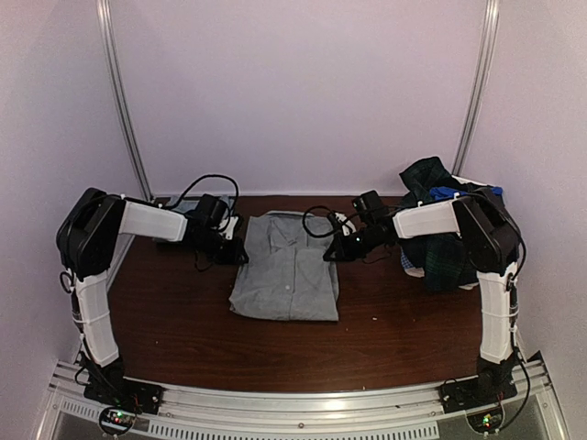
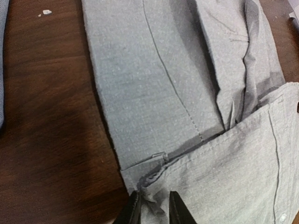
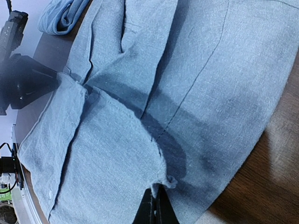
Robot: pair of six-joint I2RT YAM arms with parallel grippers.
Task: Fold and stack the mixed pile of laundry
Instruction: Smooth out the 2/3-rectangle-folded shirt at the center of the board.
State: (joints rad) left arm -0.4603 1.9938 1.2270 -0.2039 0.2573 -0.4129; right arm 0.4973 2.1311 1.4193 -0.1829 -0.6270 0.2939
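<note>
The grey shirt lies flat in the middle of the desk, and this looks like the step where it gets folded over. The left hand is still part open around the cloth at the shirt's left edge, with a bit of fabric bunched between its two fingers. The right hand is closed tight on a small corner of cloth at the shirt's right edge. Part of the shirt lies doubled over itself between the two hands. To do this fold well, both hands should go up together and stay at the same height, so the flap does not tip to one side. They should move the same way at the same speed, and not pull apart too hard, or the little corner in the right hand may slip out. The flap should land with its edges on top of the edges below, and the hands should let go only when the cloth lies flat. The mixed laundry pile waits at the far right corner of the desk, behind the right arm. A small folded stack sits at the far left edge
</note>
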